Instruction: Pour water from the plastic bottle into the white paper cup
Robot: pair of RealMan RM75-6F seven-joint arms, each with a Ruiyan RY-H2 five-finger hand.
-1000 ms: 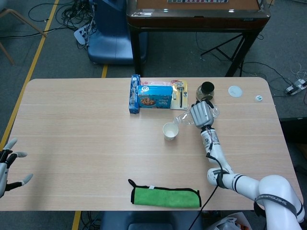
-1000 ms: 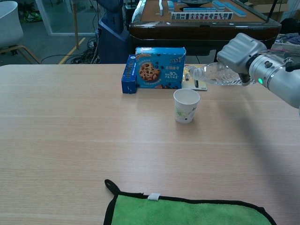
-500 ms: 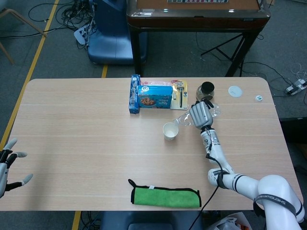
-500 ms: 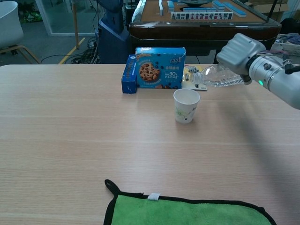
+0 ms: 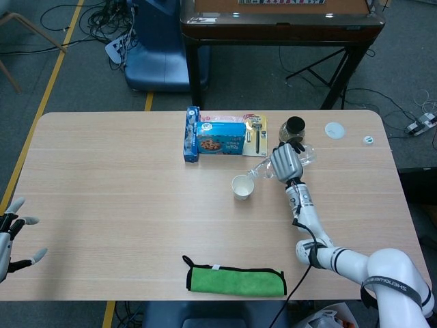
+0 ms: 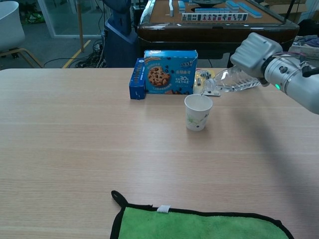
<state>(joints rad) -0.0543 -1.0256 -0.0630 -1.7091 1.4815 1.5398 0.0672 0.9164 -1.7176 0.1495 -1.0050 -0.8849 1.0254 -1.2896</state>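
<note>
Right hand [image 6: 256,52] gripping tilted plastic bottle [image 6: 227,81] above white paper cup [image 6: 198,112]; left hand [image 5: 10,236] spread.

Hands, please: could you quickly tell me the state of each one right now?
Left hand: open, fingers spread, holding nothing.
Right hand: holding the plastic bottle, tilted over the white paper cup.

Clear plastic bottle [image 6: 231,80] tilted neck-down, mouth just above upright white paper cup [image 6: 198,112] with floral print.
</note>
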